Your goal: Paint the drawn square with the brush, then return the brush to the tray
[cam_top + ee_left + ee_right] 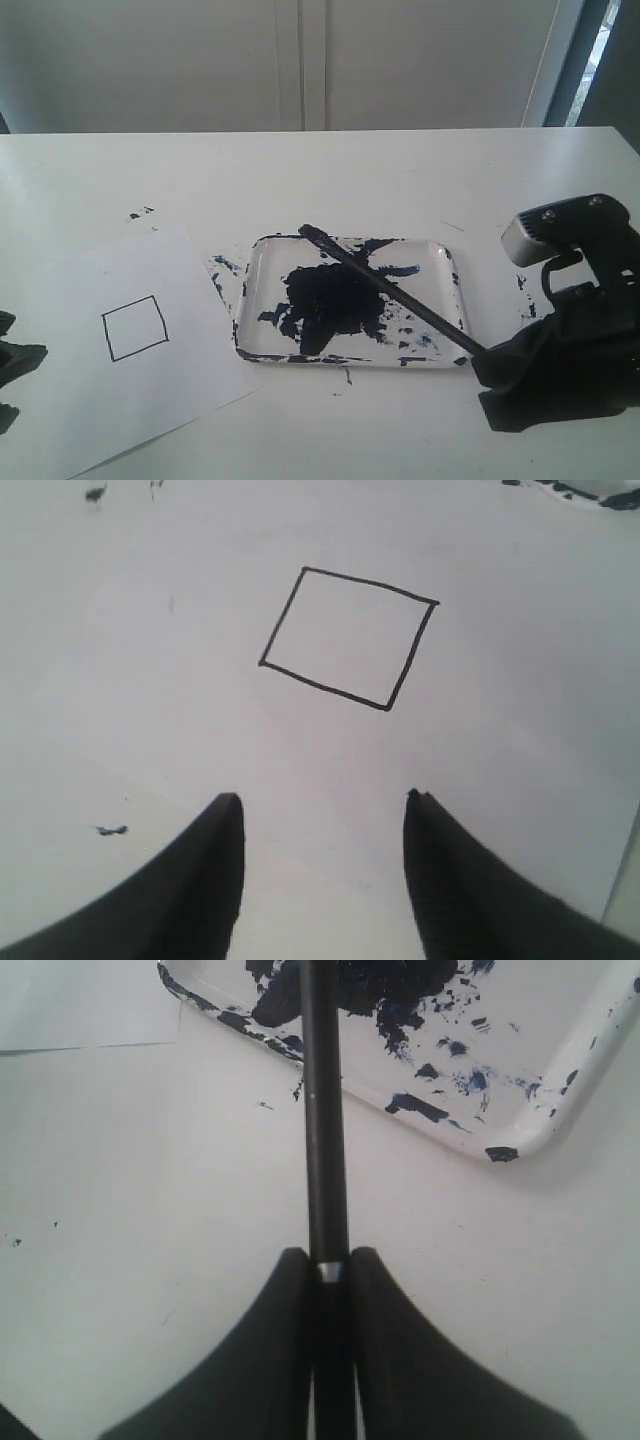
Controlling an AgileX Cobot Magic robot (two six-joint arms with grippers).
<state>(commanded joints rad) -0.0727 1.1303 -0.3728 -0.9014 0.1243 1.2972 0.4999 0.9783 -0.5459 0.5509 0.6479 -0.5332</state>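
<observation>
1. Right gripper (330,1262) sits near the front right corner of the counter, clamped tight on the very end of the brush (322,1110) handle.
2. The brush is thin, straight and black. It lies slantwise over the tray (262,268), crossing the paint pool (335,295), with the bristle end at the tray's far rim.
3. The tray is mid-counter, toward the front edge.
4. The drawn square (135,328) is on the paper (90,410) toward the front left corner. It is outline only, the inside blank.
5. The left gripper (322,797) is spread wide and empty, near the square.
6. Risk: gripping the handle's end leaves a long lever. The tip could swivel in the jaws, or a loaded tip could drip outside the outline on the way across.
</observation>
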